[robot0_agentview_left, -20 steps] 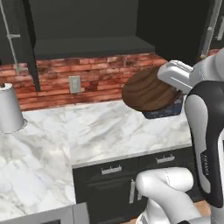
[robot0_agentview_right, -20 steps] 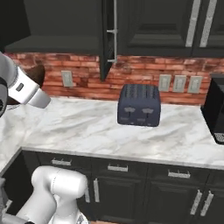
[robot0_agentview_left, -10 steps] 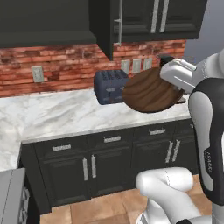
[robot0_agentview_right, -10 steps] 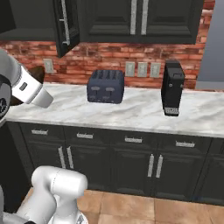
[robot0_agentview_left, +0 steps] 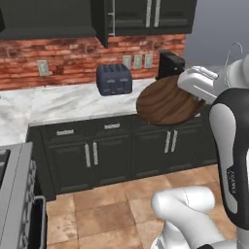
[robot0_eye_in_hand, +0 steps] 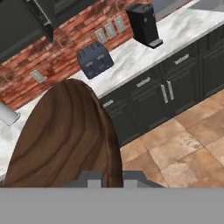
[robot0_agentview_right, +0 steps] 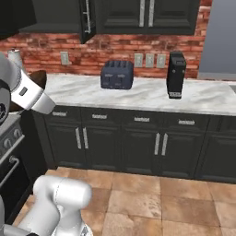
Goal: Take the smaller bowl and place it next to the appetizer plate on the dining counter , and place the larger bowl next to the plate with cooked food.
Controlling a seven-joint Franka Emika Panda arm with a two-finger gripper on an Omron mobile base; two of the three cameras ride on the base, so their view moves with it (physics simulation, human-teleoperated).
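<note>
The smaller bowl, shallow, dark brown wood with clear grain, hangs tilted in the air in front of the wall counter. My gripper is shut on its rim at the right of the left base view. In the hand view the bowl covers the lower left, with my gripper closed on its near edge at the bottom. A sliver of the bowl peeks past my arm in the right base view. The larger bowl, both plates and the dining counter are out of view.
The marble wall counter carries a dark toaster and a black coffee machine under dark cabinets. A stove stands at the lower left. A paper towel roll sits at the counter's left. Tiled floor lies open ahead.
The whole picture has shifted: the base has turned and drawn back, so the wall counter slid leftward and farther off and the floor now shows. The bowl stays held in my gripper.
</note>
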